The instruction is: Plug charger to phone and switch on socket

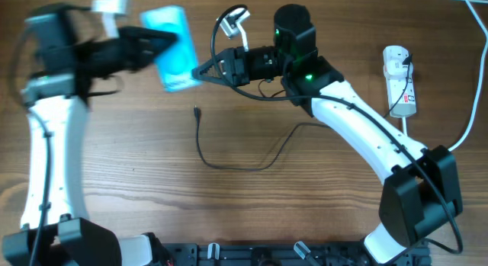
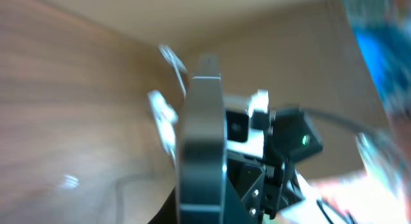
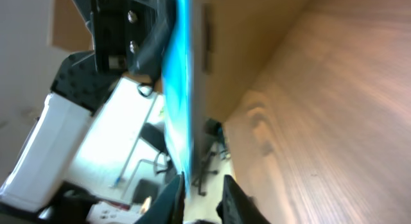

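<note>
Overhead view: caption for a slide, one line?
Left gripper holds the phone, right gripper at its lower corner; charger's free end lies on the table, socket far right.

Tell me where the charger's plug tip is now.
Overhead view: the charger's free end lies loose on the table, its plug tip left of centre, just nearer the robot than the phone held in the left gripper, in neither gripper's jaws.

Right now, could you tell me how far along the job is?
Done: the phone is lifted, clamped in the left gripper. In hand: the right gripper sits at the phone's lower end, jaws slightly apart, holding nothing. Left: the charger's free end lies loose on the table, not in the phone, and no gripper is near the socket.
</note>
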You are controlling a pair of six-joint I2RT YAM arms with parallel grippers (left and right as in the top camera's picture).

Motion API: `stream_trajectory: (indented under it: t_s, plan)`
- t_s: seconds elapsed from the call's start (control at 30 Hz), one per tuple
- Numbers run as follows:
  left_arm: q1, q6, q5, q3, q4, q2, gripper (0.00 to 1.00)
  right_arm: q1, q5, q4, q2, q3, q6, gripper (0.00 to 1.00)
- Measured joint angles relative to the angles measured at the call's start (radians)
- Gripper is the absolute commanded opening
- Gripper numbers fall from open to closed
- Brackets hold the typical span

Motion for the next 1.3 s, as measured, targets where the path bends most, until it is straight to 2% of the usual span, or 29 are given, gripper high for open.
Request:
stream_trajectory:
  t_s: [0.1,0.13,0.2,0.27,0.3,0.37,0.5,0.63,0.77,1.0,1.3]
  plan:
    - [0.124,-0.007,-0.027,0.0,-0.005,0.0,0.04,-0.022,0.028,-0.043,0.0,-0.002,-0.08,0.26]
    - [0.128,-0.007,-0.03,0.0,-0.018,0.0,0.04,-0.02,0.031,-0.043,0.0,-0.002,-0.098,0.26]
    - [0.128,-0.006,-0.03,0.0,-0.023,0.0,0.04,-0.016,0.05,-0.071,0.0,-0.002,-0.112,0.35]
    - [0.131,-0.006,-0.038,0.0,-0.025,0.0,0.04,-0.004,0.11,-0.216,0.0,0.013,-0.151,0.37]
    - [0.136,-0.007,-0.045,0.0,-0.026,0.0,0.04,0.013,0.188,-0.364,0.0,0.032,-0.195,0.37]
    - [0.163,-0.007,-0.05,0.0,-0.027,0.0,0.04,0.042,0.35,-0.539,0.0,0.085,-0.267,0.37]
    - [0.256,-0.008,-0.058,0.0,-0.047,0.0,0.04,0.063,0.595,-0.575,0.008,0.128,-0.322,0.38]
    - [0.278,-0.008,-0.06,0.0,-0.068,0.0,0.04,0.177,0.804,-0.714,0.206,0.255,-0.364,0.38]
    - [0.278,-0.01,-0.061,0.0,-0.095,0.0,0.04,0.245,0.941,-0.74,0.321,0.269,-0.366,0.34]
    - [0.278,-0.01,-0.061,0.0,-0.108,0.0,0.04,0.371,1.123,-0.69,0.429,0.28,-0.351,0.34]
    - [0.278,-0.01,-0.061,0.0,-0.136,0.0,0.04,0.37,1.199,-0.612,0.498,0.28,-0.299,0.31]
